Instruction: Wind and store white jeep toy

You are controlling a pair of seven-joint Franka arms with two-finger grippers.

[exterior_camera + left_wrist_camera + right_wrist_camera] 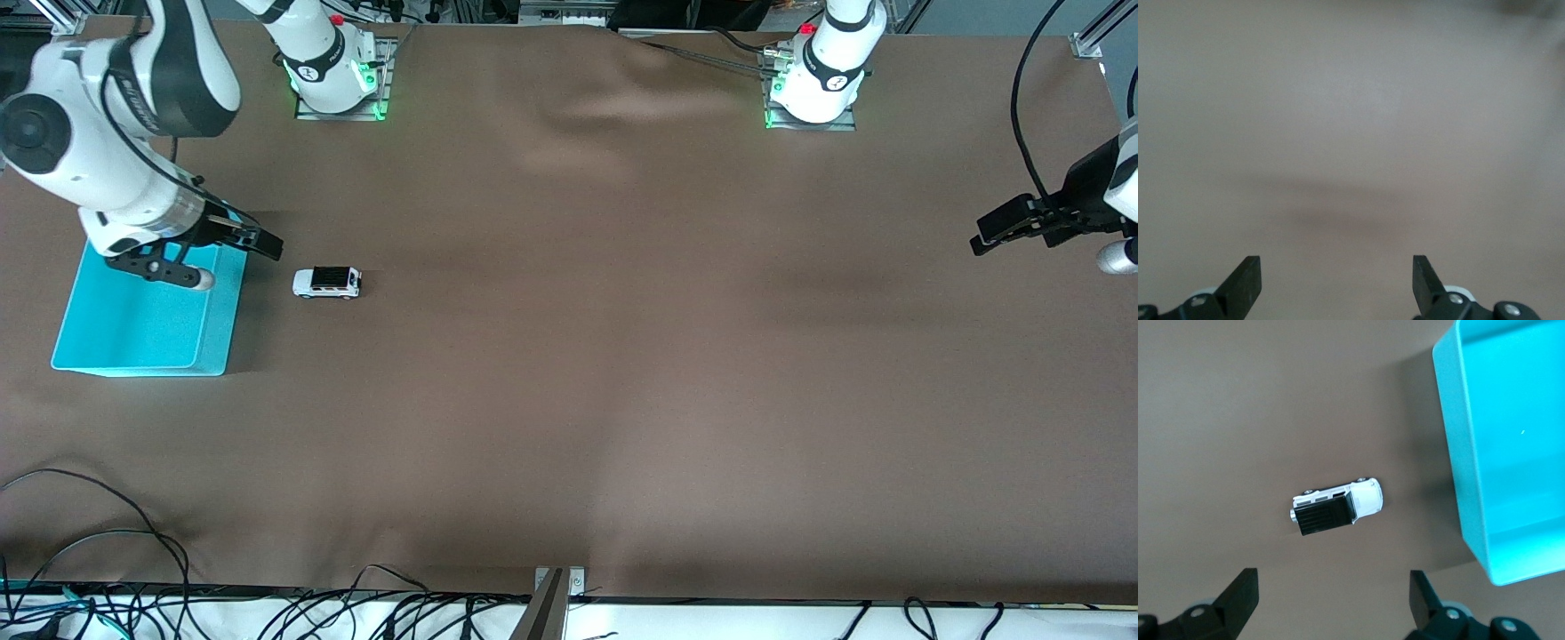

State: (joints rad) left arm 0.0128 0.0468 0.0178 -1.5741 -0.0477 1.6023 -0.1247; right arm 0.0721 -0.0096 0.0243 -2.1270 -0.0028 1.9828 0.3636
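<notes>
The white jeep toy [327,283] sits on its wheels on the brown counter [622,356], just beside the blue bin [213,356] and not touching it. The right gripper [233,258] hangs over the bin's edge with its fingers wide apart, holding nothing. The left gripper [1337,280] waits over bare counter, also spread apart. The car is small and rolls, so a crooked grab could push it away.

The brown-clothed table [622,356] carries the white jeep toy [327,283] beside a turquoise bin [147,316].
</notes>
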